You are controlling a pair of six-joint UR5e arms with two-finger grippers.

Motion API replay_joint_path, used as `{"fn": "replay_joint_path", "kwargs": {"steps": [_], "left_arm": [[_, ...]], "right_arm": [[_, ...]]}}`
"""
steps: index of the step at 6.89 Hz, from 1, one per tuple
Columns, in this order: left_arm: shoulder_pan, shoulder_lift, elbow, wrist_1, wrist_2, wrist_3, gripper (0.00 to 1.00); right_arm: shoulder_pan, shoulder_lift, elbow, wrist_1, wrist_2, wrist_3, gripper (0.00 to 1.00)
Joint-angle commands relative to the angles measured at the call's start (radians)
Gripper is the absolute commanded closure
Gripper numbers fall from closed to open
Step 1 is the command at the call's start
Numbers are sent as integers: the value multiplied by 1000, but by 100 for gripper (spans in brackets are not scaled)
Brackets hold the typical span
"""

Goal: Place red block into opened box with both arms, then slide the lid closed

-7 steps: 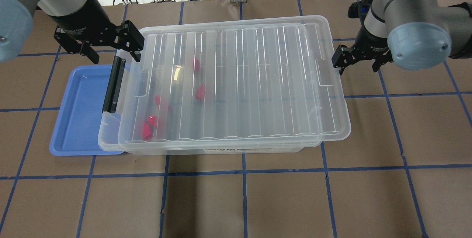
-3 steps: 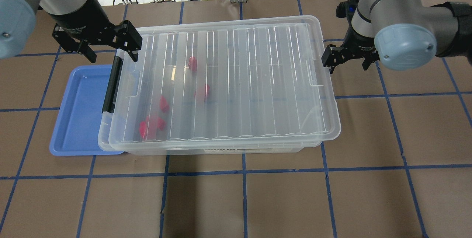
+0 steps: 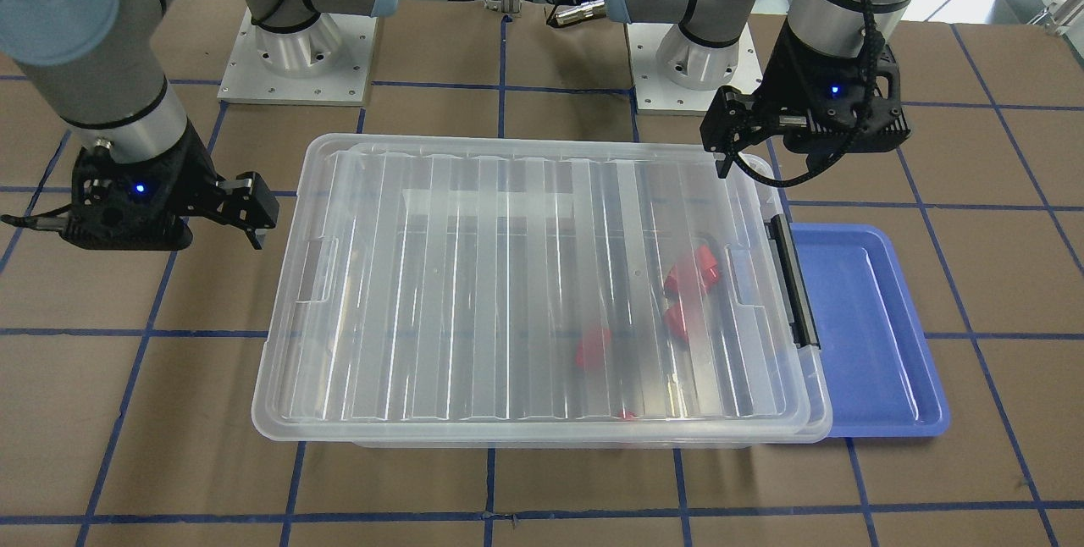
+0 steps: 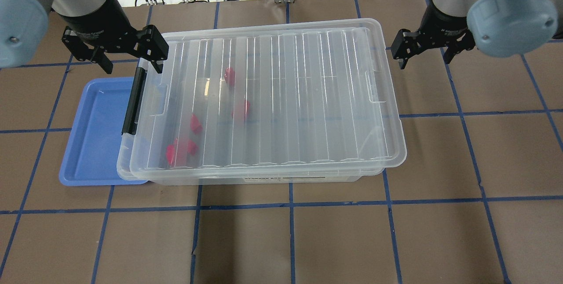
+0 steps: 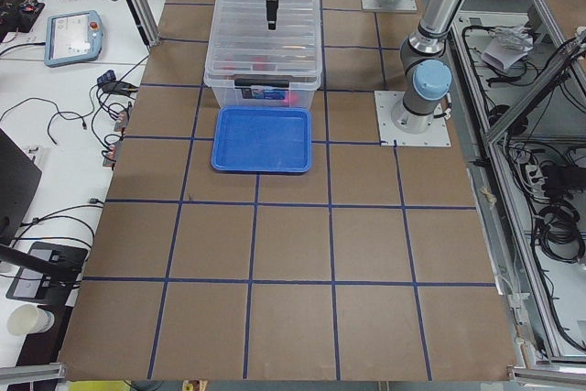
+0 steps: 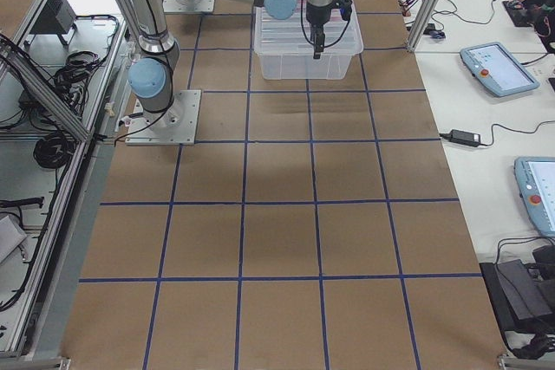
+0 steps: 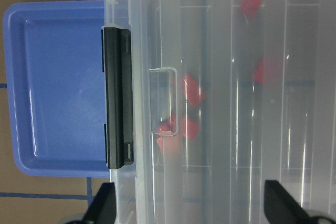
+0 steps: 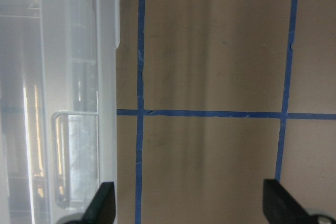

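Observation:
The clear box (image 4: pixel 286 179) sits mid-table with the ribbed lid (image 4: pixel 308 99) lying flat over almost all of it. Several red blocks, such as one red block (image 4: pixel 229 75) and another (image 3: pixel 694 269), show through the lid at the handle end. My left gripper (image 4: pixel 132 67) hangs open above the far corner by the black handle (image 4: pixel 134 101), its fingers astride the lid's edge (image 7: pixel 191 205). My right gripper (image 4: pixel 424 60) is open and empty, off the opposite short end and clear of the lid's rim (image 8: pixel 105 77).
A shallow blue tray (image 4: pixel 94 134) lies against the handle end of the box, partly under it. Brown table with blue tape lines (image 8: pixel 210 113) stretches to the front and the right. Cables and a metal post lie beyond the far edge.
The lid slid left toward the handle end with the right gripper behind it. That gripper has since drawn back, farther from the lid. The left gripper barely moved.

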State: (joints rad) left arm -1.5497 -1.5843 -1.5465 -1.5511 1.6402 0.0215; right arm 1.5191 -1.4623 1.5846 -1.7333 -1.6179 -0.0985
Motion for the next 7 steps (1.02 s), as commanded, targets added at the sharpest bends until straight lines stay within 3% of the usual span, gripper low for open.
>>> {"fn": "replay_joint_path", "kwargs": {"steps": [1, 7], "left_arm": [[0, 4, -1, 0, -3, 0, 0], [-1, 12, -15, 0, -3, 0, 0]], "right_arm": [[80, -23, -168, 161, 32, 128, 0], [118, -15, -138, 155, 32, 135, 0]]}}
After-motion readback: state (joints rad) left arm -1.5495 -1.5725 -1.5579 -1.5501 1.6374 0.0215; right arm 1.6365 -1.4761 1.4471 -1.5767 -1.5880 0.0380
